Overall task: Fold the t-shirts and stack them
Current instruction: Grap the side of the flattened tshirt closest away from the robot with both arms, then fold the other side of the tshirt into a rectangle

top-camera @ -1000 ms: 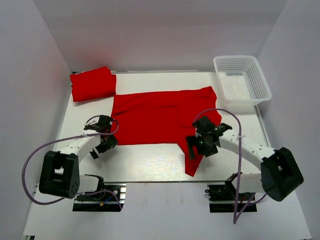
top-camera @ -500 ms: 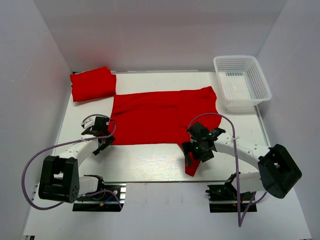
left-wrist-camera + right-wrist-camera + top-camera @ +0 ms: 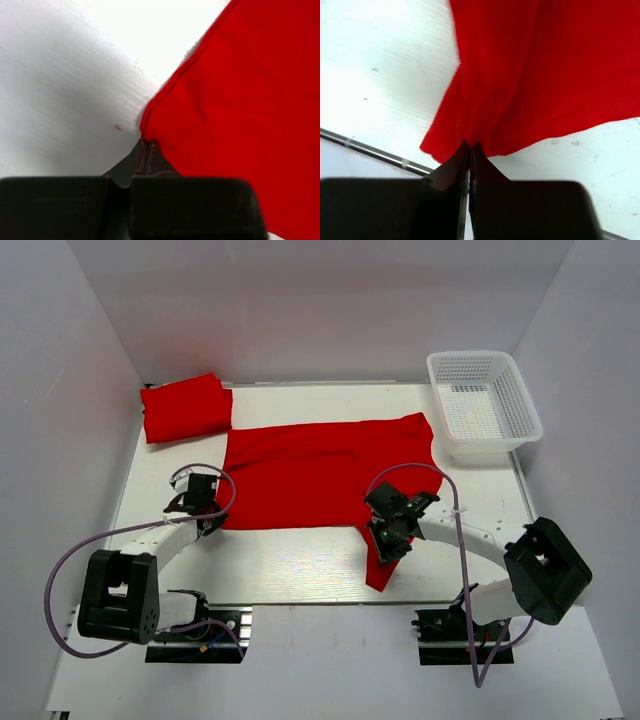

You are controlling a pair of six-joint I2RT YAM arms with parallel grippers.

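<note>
A red t-shirt (image 3: 320, 475) lies spread flat across the middle of the white table. One sleeve trails toward the near edge. My left gripper (image 3: 210, 524) is shut on the shirt's near-left corner; in the left wrist view the closed fingertips (image 3: 148, 141) pinch the hem of the red cloth (image 3: 240, 100). My right gripper (image 3: 388, 538) is shut on the trailing sleeve; in the right wrist view the cloth (image 3: 530, 75) bunches into the closed tips (image 3: 471, 146). A second t-shirt (image 3: 185, 407), folded, rests at the far left.
A white mesh basket (image 3: 485, 405) stands at the far right corner. Grey walls enclose the table on three sides. A metal rail (image 3: 370, 150) runs along the near table edge, just beyond the sleeve's end.
Both grippers went from open to shut. The left one advanced to the shirt's near-left corner; the right one shifted left onto the sleeve. The shirt itself has barely moved.
</note>
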